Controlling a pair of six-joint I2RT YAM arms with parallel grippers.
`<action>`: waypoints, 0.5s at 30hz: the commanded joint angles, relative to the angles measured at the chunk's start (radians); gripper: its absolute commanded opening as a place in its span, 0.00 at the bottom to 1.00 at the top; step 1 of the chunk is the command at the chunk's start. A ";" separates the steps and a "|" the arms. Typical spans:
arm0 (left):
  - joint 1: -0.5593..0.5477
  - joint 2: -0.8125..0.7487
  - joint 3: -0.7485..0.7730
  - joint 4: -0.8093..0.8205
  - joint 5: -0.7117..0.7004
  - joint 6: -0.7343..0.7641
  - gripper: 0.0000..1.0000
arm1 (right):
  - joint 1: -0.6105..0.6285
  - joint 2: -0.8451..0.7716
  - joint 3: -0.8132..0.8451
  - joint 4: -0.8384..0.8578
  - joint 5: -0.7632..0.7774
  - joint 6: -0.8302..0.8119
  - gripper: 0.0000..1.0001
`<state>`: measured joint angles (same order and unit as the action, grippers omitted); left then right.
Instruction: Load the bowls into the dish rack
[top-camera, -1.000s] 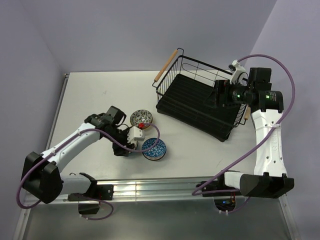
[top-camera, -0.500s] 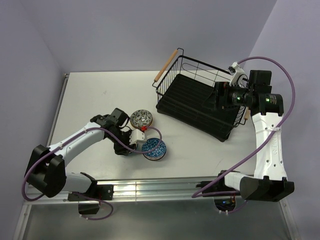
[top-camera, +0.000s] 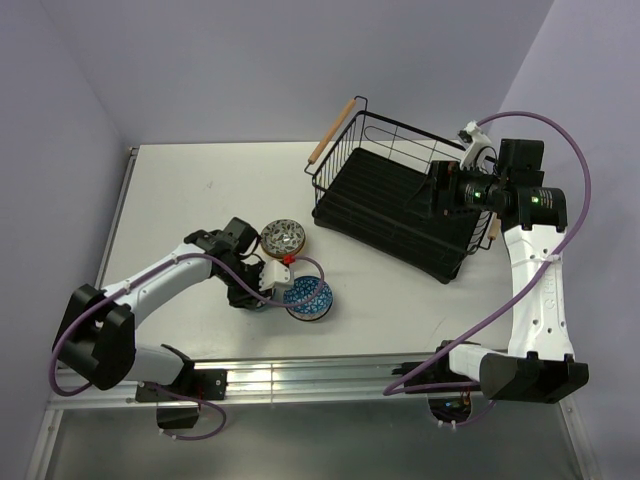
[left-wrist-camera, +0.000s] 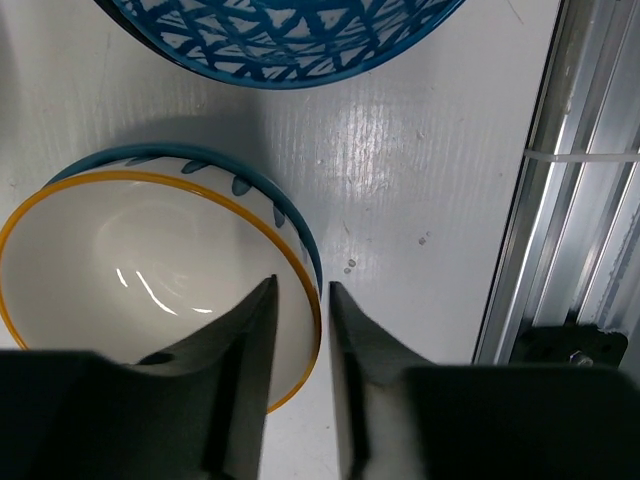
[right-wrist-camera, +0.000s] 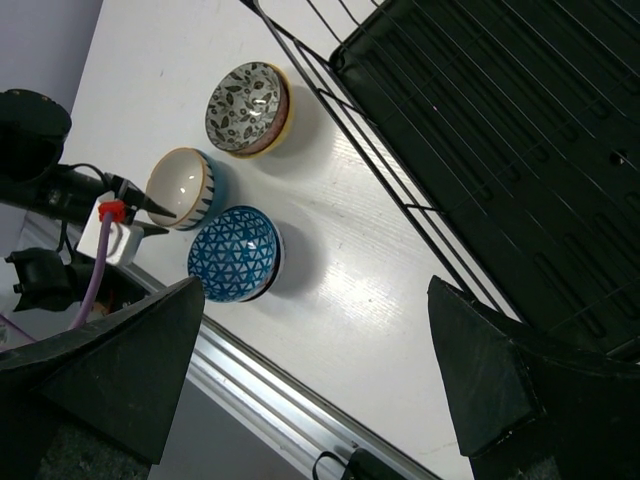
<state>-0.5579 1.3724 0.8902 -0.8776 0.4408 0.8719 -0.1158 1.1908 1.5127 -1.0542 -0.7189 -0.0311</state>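
Note:
Three bowls sit left of the dish rack (top-camera: 395, 205), a black wire basket with wooden handles. They are a leaf-patterned bowl (top-camera: 283, 237), a blue triangle-patterned bowl (top-camera: 307, 298) and a white bowl (right-wrist-camera: 180, 187) with a yellow rim and blue outside. My left gripper (left-wrist-camera: 302, 300) straddles the white bowl's (left-wrist-camera: 140, 260) rim, one finger inside and one outside, jaws nearly together on it. The bowl rests on the table. In the top view the left gripper (top-camera: 275, 283) hides it. My right gripper (right-wrist-camera: 320, 400) is wide open and empty above the rack's (right-wrist-camera: 500, 130) near side.
The blue bowl (left-wrist-camera: 290, 30) lies right beside the white one. An aluminium rail (top-camera: 300, 378) runs along the table's near edge, close to the left gripper (right-wrist-camera: 150, 215). Walls stand at the back and both sides. The rack sits slanted at the back right.
My left gripper has moved a little right and toward the near edge, settling over the white bowl's rim. The right arm has shifted slightly and stays over the rack.

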 joint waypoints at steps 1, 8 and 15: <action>-0.005 0.004 -0.002 0.009 -0.004 0.027 0.29 | -0.004 -0.011 0.006 0.048 0.006 0.014 0.99; -0.005 0.011 0.029 -0.035 0.006 0.044 0.04 | -0.004 -0.008 0.000 0.062 0.001 0.019 0.94; -0.005 -0.041 0.073 -0.076 0.010 0.012 0.00 | -0.005 -0.002 0.021 0.082 -0.001 0.030 0.93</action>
<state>-0.5587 1.3739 0.9100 -0.9081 0.4267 0.8921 -0.1158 1.1908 1.5127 -1.0309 -0.7189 -0.0151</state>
